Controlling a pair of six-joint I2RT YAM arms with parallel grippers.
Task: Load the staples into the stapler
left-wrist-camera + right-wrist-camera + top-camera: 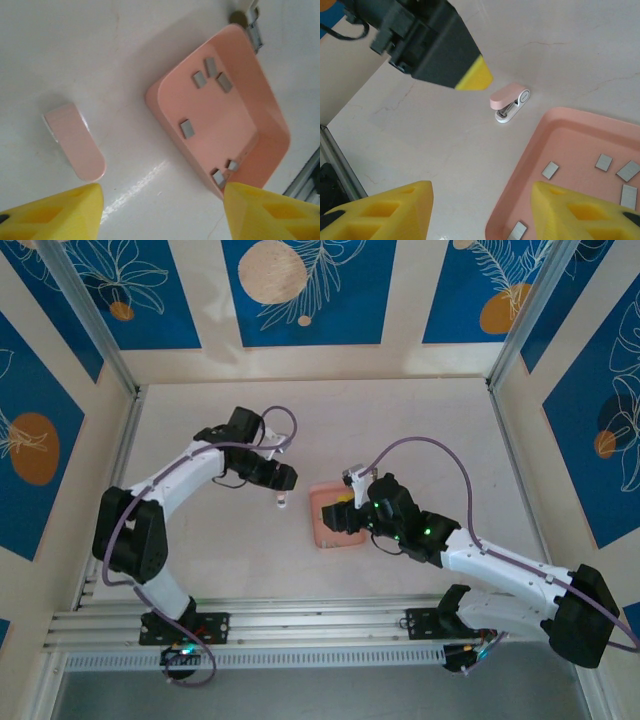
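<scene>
The stapler is small, with a salmon-pink top and a white base, and lies on the table just left of the pink tray. The left wrist view shows the stapler from above, beside the tray, which holds several grey staples. My left gripper hovers over the stapler, its jaws open and empty. My right gripper hangs over the tray's left rim, open and holding nothing. Staples lie below it, and the stapler lies further off.
The left gripper's black, yellow-tipped finger hangs above the stapler. An aluminium rail runs along the near table edge. Low walls and metal posts bound the white table on the left, the back and the right.
</scene>
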